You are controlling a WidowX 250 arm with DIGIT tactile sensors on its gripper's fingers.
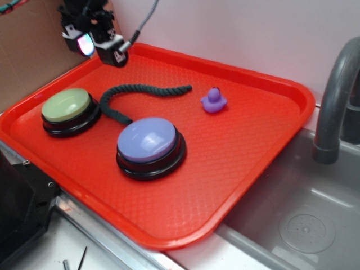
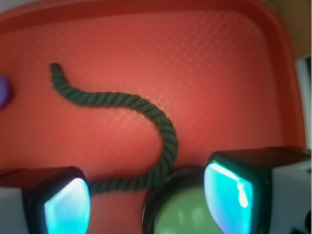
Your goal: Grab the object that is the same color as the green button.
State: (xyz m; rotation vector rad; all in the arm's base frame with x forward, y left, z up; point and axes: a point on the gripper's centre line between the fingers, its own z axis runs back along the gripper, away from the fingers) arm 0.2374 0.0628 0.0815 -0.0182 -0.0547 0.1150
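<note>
A dark green twisted rope (image 1: pixel 140 93) (image 2: pixel 124 101) lies curved on the red tray (image 1: pixel 242 157), one end near the purple duck, the other bending round behind the buttons. The green button (image 1: pixel 66 107) (image 2: pixel 187 212), pale lime dome on a black base, sits at the tray's left. My gripper (image 1: pixel 101 48) (image 2: pixel 148 202) hangs open above the tray's back left corner, higher than the rope and button, with nothing between its fingers. In the wrist view the rope's near end and the green button's top lie between the two glowing pads (image 2: pixel 66 207).
A lavender-purple domed button (image 1: pixel 149 143) stands in front of the rope. A small purple duck (image 1: pixel 214 101) (image 2: pixel 4 90) sits right of the rope's end. A grey sink (image 1: pixel 304 225) and faucet (image 1: pixel 332 107) lie right of the tray; cardboard (image 1: pixel 28 50) stands at the back left.
</note>
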